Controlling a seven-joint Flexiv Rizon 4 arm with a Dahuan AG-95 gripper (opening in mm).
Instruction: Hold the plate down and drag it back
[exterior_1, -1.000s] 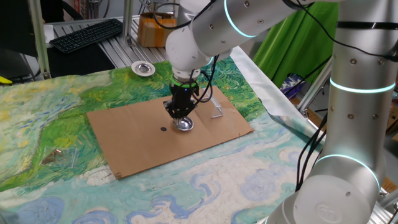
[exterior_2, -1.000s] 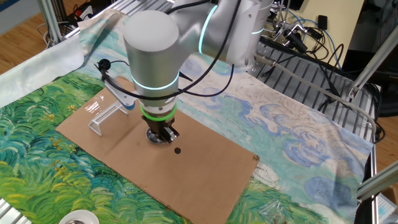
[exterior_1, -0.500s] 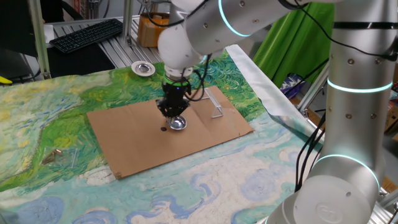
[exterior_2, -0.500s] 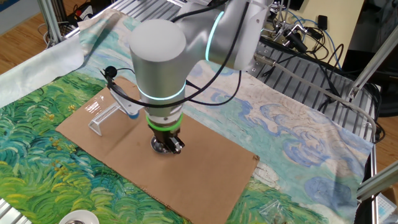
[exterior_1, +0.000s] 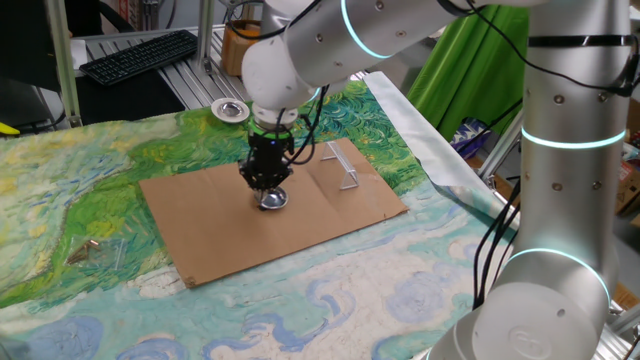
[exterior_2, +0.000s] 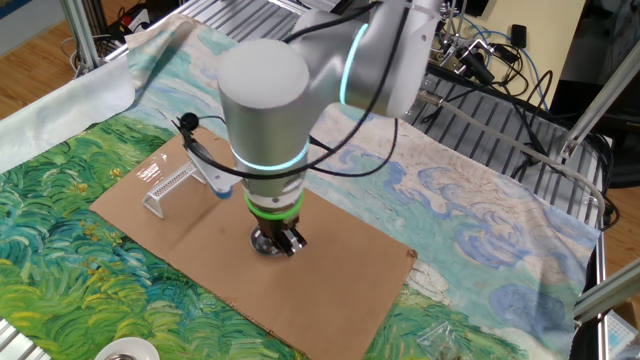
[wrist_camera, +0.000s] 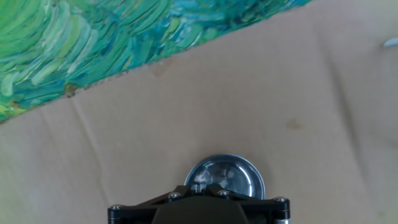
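Note:
The plate (exterior_1: 273, 198) is a small shiny silver dish lying on the brown cardboard sheet (exterior_1: 200, 225). My gripper (exterior_1: 267, 183) stands straight down on it, fingers closed together and pressing inside its left rim. In the other fixed view the plate (exterior_2: 263, 244) peeks out under the gripper (exterior_2: 278, 240). In the hand view the plate (wrist_camera: 239, 177) shows just past the black gripper body, its near half hidden; the fingertips meet near its left edge.
A similar silver dish with a paler rim (exterior_1: 230, 110) sits on the painted cloth behind the cardboard. A clear wedge-shaped stand (exterior_1: 347, 181) rests on the cardboard to the right (exterior_2: 165, 186). A white dish (exterior_2: 127, 350) lies at the front edge. Keyboard (exterior_1: 140, 53) at back left.
My gripper has slid the plate leftward across the cardboard, away from the clear stand and over the small dark spot, staying pressed on it throughout.

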